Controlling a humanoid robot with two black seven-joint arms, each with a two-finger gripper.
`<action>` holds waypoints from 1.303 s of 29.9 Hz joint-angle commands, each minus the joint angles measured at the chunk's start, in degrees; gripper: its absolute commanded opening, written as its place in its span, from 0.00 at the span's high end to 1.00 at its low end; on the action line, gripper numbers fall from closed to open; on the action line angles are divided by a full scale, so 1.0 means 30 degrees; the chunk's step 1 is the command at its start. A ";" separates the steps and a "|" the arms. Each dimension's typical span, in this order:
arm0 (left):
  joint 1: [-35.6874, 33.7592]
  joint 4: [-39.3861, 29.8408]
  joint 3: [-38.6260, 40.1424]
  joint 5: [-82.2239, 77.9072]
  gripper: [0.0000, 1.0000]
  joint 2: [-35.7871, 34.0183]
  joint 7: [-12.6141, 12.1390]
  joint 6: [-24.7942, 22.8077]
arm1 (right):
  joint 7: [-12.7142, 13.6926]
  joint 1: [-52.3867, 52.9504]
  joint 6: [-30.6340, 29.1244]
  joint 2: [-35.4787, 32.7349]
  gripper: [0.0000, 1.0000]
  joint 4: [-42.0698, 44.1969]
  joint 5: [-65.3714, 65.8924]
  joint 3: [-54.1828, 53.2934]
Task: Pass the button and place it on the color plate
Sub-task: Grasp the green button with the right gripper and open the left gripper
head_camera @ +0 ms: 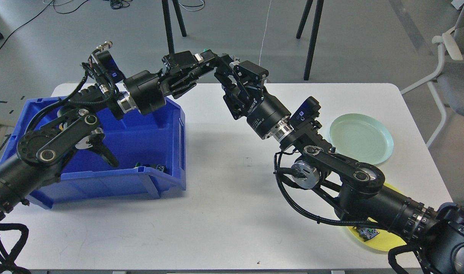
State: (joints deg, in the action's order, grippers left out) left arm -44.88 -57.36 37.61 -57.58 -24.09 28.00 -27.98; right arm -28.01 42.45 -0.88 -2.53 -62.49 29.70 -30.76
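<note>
My left gripper [215, 62] reaches from over the blue bin toward the table's far middle and is shut on the small button, which is hidden between the two grippers. My right gripper [227, 72] meets it tip to tip, its jaws drawn in around the same spot. Both are held high above the white table [224, 213]. The pale green plate [361, 137] lies at the right. The yellow plate [386, 239] lies at the front right, mostly under my right arm, with a small button piece [367, 232] on it.
A blue bin [140, 133] stands at the left with several small buttons [156, 166] in its front corner. Black stand legs [312, 38] rise beyond the table's far edge. A chair [456, 76] stands at the far right.
</note>
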 commanded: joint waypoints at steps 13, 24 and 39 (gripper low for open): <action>0.0020 -0.0010 0.0118 0.0090 0.46 0.0002 0.0001 -0.0006 | 0.0002 0.0002 0.0002 0.0025 1.00 -0.0204 0.0002 0.0116; 0.0049 -0.0010 0.0177 0.0266 0.22 0.0002 0.0001 -0.0006 | 0.0002 -0.0145 0.0002 -0.0004 1.00 -0.0438 0.0002 0.0116; 0.0401 0.0954 0.0206 0.1555 0.03 -0.0174 0.0001 -0.0006 | 0.0002 -0.2338 0.0148 -0.4247 1.00 -0.3159 0.0002 -0.1374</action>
State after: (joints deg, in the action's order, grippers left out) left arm -43.87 -56.68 38.31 -53.40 -24.63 28.01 -28.01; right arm -28.01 38.00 -0.50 -10.71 -69.52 29.70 -32.47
